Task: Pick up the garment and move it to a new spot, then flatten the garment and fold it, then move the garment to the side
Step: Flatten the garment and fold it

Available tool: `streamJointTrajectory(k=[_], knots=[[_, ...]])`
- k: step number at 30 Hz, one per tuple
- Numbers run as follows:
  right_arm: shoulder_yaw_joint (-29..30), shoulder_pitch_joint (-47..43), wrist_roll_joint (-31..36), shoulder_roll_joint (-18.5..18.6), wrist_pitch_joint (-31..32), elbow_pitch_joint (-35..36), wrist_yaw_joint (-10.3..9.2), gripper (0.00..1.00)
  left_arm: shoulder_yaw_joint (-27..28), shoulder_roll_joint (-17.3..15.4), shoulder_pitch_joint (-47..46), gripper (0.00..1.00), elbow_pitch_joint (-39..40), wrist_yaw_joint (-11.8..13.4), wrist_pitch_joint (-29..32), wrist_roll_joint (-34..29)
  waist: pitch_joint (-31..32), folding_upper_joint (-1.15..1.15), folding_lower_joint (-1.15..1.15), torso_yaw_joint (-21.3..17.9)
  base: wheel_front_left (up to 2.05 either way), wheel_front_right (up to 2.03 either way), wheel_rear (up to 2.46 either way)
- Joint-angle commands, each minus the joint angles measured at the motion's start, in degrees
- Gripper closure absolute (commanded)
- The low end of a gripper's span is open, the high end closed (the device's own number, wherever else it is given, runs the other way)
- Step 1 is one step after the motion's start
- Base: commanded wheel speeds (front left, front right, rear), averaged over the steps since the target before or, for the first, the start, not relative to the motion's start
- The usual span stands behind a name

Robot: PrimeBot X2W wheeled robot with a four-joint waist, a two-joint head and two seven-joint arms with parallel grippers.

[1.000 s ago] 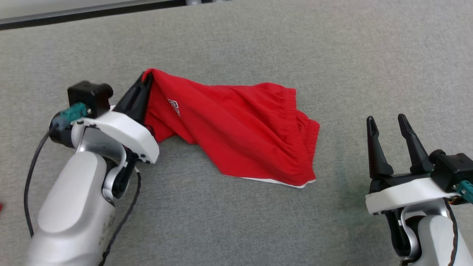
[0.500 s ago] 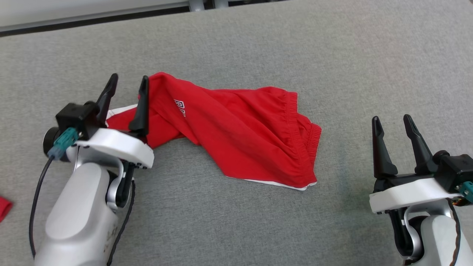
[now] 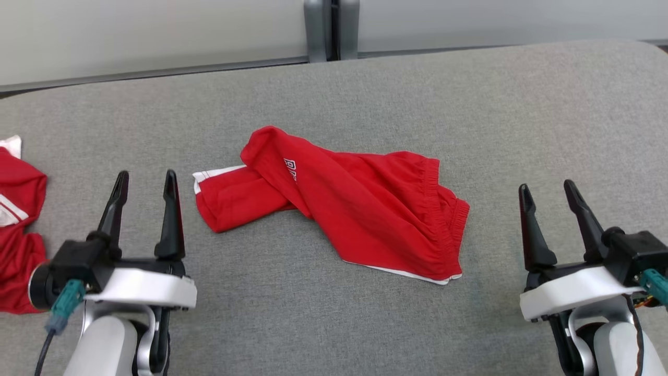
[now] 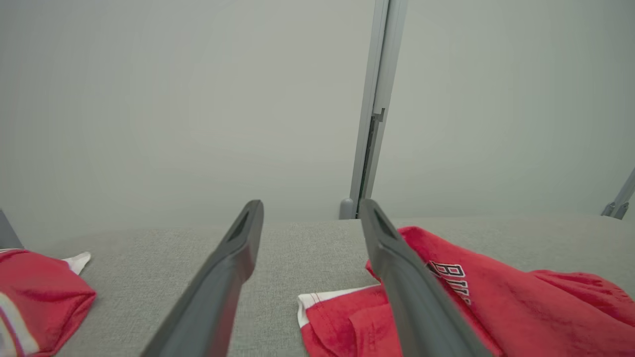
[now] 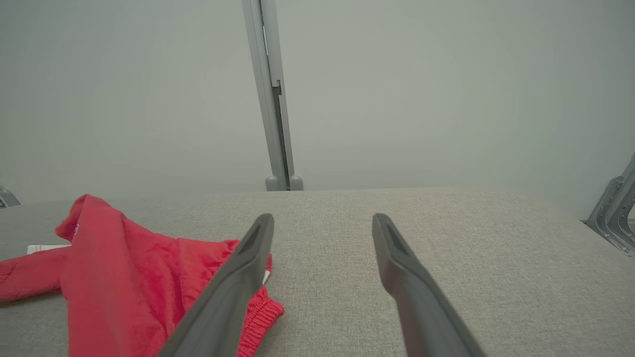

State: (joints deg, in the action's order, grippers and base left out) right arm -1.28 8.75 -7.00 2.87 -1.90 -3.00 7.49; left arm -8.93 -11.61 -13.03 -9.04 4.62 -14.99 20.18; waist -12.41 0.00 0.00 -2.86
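Two grippers: both raised above the near side of the grey surface, fingers pointing up the head view.
Far left: a second red garment bunched at the surface's edge, apart from the work.
Left gripper: fingers spread, holding nothing, near the shorts' white-trimmed leg end.
Centre: red shorts lie crumpled mid-surface, one leg folded across the other, printed lettering facing up, elastic waistband toward the right.
Right gripper: fingers spread and empty, beside the waistband but clear of it.
Step in hand: looks like placement done, flattening not begun.
Next move: likely each gripper takes an edge and draws the cloth apart; the crossed leg needs untwisting first.
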Motion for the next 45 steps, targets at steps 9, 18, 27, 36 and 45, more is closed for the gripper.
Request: streamJointTrajectory(k=[9,18,27,36,45], knots=[[-0.99,-2.98,0.16,0.09,1.81,1.69,-0.01,0.00,0.01,-0.85,6.86,0.00,3.85,1.80,0.34,-0.61,2.76,0.00,0.00,0.94,0.00,0.00,0.00],[-1.15,-3.46,0.14,0.09,2.43,2.81,0.00,0.00,-0.53,-1.21,6.75,0.00,4.53,2.13,1.50,-0.48,2.60,0.00,0.00,1.28,0.00,0.00,0.00],[-8.89,-4.15,0.36,1.19,4.34,0.40,-0.01,0.00,-1.43,-1.18,5.11,0.00,4.33,1.82,1.49,-0.51,1.17,0.00,0.00,2.05,0.00,0.00,0.00],[-17.45,-1.81,2.83,3.55,5.48,-7.10,-0.01,0.00,-2.61,-0.21,3.19,0.00,3.64,1.40,0.93,-0.67,-1.54,0.00,0.00,3.63,0.00,0.00,0.00],[-17.96,2.22,4.51,3.68,3.55,-10.61,-0.01,1.00,-2.95,0.08,1.65,0.00,2.83,1.03,0.45,-0.73,-3.28,0.00,0.00,4.47,0.00,0.00,0.00]])
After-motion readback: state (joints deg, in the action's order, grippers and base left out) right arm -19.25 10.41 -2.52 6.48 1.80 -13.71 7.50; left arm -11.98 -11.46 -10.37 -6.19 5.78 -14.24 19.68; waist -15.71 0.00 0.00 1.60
